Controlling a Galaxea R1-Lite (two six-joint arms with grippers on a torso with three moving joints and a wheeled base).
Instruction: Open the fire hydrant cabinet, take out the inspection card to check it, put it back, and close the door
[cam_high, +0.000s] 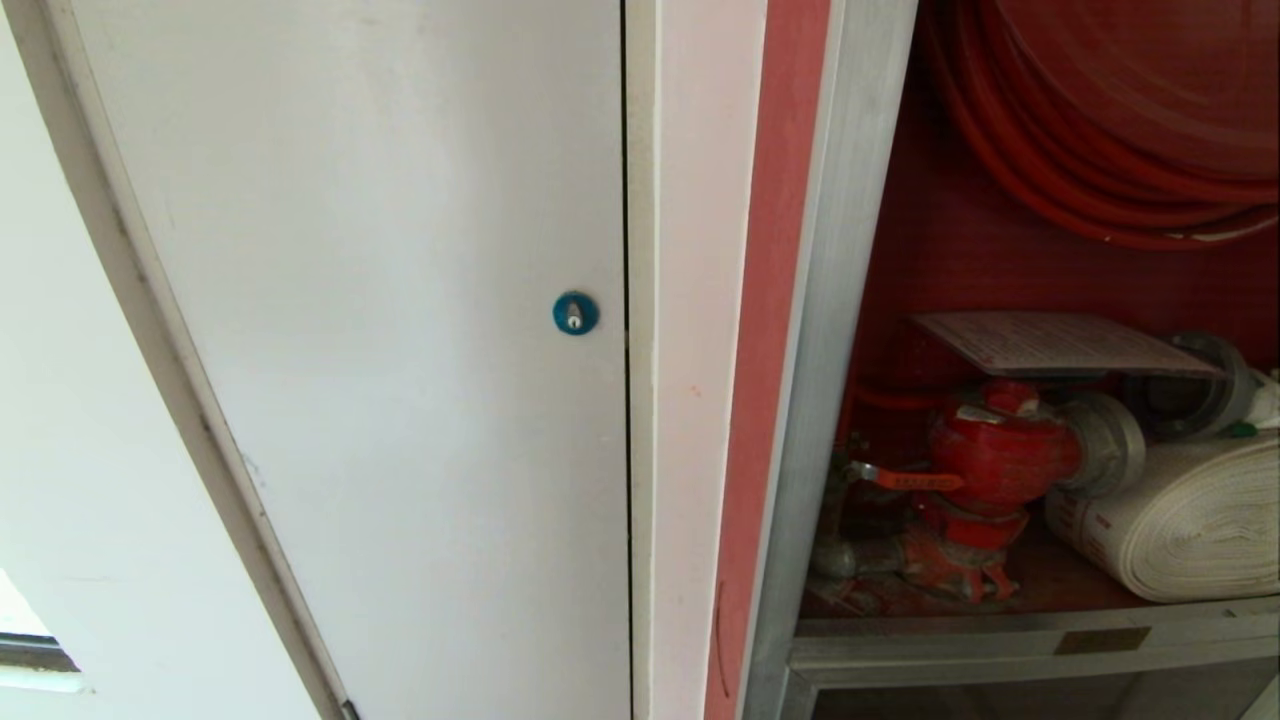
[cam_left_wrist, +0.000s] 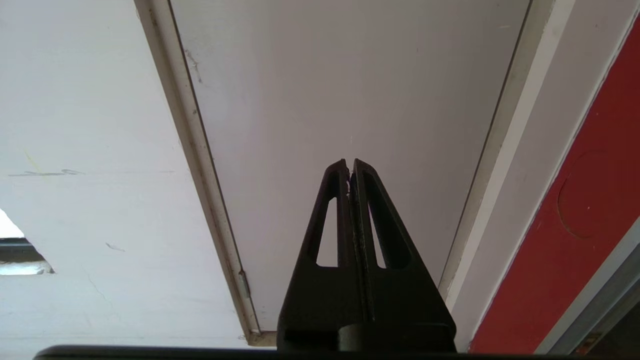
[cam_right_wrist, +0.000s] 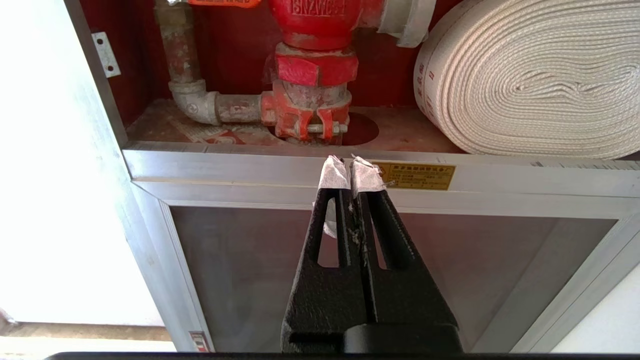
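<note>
both grippers (cam_left_wrist: 351, 162) (cam_right_wrist: 351, 159) pressed together; inspection card (cam_high: 1060, 343) rests loosely on red valve (cam_high: 995, 450), your clumsy pinch could knock it down.

The head camera faces the white panel (cam_high: 350, 350) and open fire hydrant cabinet (cam_high: 850, 300) closely; each wrist camera (lower down) shares one.

The fire hydrant cabinet (cam_high: 835, 330) stands open; the inspection card (cam_high: 1060, 343) lies atop its red valve (cam_high: 990, 450).
</note>
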